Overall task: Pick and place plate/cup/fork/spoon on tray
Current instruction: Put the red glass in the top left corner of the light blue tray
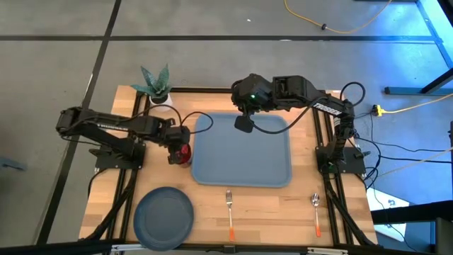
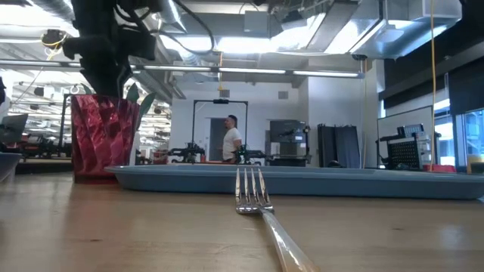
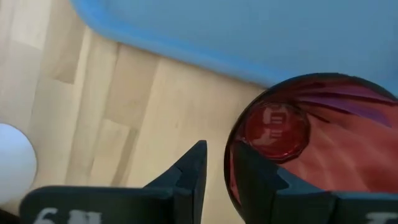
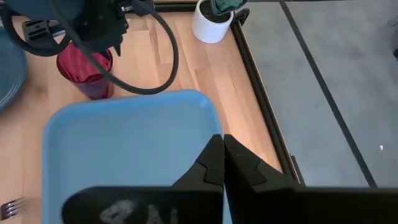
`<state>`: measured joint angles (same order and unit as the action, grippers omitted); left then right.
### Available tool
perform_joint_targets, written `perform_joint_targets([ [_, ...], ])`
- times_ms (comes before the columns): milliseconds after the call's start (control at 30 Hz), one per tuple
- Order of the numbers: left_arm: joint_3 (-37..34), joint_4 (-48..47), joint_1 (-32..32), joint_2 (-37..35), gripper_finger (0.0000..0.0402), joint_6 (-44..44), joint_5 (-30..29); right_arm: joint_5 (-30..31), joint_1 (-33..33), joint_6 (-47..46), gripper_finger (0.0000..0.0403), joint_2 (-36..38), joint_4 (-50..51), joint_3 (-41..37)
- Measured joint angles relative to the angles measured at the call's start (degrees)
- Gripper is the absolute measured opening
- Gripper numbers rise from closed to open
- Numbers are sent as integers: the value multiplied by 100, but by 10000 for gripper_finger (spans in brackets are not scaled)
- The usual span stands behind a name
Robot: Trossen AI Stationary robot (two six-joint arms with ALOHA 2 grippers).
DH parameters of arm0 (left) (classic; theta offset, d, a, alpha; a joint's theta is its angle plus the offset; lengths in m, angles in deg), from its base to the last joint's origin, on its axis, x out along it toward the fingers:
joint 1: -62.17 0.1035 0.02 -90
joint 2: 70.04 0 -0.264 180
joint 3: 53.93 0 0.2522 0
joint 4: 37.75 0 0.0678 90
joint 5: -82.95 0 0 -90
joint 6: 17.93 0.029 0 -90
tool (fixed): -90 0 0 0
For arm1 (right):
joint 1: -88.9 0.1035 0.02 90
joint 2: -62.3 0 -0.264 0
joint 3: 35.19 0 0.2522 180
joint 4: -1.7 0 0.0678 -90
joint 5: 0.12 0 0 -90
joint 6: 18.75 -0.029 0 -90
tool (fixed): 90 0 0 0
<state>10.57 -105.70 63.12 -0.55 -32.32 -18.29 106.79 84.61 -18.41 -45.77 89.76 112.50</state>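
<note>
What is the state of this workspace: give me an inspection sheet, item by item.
Surface: wooden table, bare between items.
Job's things: tray centre, empty; cup upright beside the tray's left edge; plate front left; fork and spoon in front of the tray.
Clutter: potted plant at the back left corner.
End effectors: left end effector at the cup, one finger inside the rim, one outside; right end effector shut, over the tray's back edge, holding nothing.
Cables: yellow cable on the floor.
Surroundings: a person stands far behind the table.
</note>
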Motion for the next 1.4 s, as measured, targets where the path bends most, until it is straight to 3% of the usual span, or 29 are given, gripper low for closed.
perform_joint_targets([
  [500,0,11,466,-6,71,412,2,0,-2,-29,0,0,-4,0],
  [1100,0,-55,336,-6,71,905,-297,0,0,-181,0,-2,-7,0],
  [1400,0,-67,584,66,71,903,146,-2,-1,-302,0,-2,-8,0],
])
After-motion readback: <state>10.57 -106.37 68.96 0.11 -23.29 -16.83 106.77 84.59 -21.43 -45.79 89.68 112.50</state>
